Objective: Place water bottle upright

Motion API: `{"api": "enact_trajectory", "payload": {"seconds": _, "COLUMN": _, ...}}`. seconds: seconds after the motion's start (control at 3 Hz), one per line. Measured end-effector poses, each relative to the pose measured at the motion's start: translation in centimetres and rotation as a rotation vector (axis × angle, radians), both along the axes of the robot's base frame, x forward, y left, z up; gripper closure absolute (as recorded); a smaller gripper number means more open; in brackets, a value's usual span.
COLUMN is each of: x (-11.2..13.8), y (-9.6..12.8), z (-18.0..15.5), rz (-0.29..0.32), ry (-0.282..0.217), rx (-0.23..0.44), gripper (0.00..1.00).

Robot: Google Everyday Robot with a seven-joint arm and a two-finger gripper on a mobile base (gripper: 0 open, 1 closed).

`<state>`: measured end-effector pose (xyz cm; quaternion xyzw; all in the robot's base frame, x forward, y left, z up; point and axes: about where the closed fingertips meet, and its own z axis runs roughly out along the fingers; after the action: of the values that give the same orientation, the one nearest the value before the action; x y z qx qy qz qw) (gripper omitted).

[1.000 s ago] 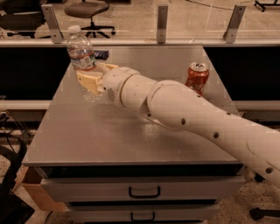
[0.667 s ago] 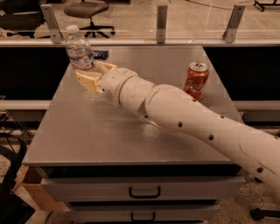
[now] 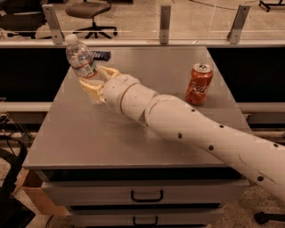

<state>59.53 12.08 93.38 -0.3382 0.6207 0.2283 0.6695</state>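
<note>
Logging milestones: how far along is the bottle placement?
Done: gripper holds the small clear ribbed plastic water bottle at the far left of the grey metal table. In hand: bottle near upright, white cap leaning slightly left; base contact unclear. Left: straighten, set down, release, withdraw.

table [image 3: 89, 142]: centre of view; drawers [image 3: 147, 194] in its front, below the top
water bottle [image 3: 81, 59]: over far-left part of tabletop, between the gripper's fingers, cap leaning far-left; base maybe just off the top, hard to tell
gripper [image 3: 93, 79]: far-left over tabletop, one finger clamped on each side of bottle
arm [image 3: 191, 124]: from near-right across the table to gripper
soda can [image 3: 199, 83]: upright on right of tabletop, well apart from bottle, behind arm
small flat object [image 3: 101, 55]: on tabletop, just behind bottle
office chair [image 3: 91, 10]: on floor beyond railing [image 3: 164, 42] behind table
</note>
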Motion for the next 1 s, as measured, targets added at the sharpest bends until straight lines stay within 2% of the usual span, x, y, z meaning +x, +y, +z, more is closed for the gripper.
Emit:
{"api": "enact_trajectory", "payload": {"seconds": 0.33, "x": 0.3, "y": -0.1, "z": -1.0, "rz": -0.002, "ry": -0.016, "rx": -0.036, "gripper": 1.0}}
{"api": "enact_trajectory", "payload": {"seconds": 0.67, "x": 1.0, "y": -0.1, "z": -2.4, "rz": 0.024, "ry": 0.007, "rx": -0.041, "gripper": 1.0}}
{"api": "enact_trajectory", "payload": {"seconds": 1.0, "x": 2.2, "y": -0.1, "z": -3.7, "rz": 0.072, "ry": 0.073, "rx": -0.028, "gripper": 1.0}}
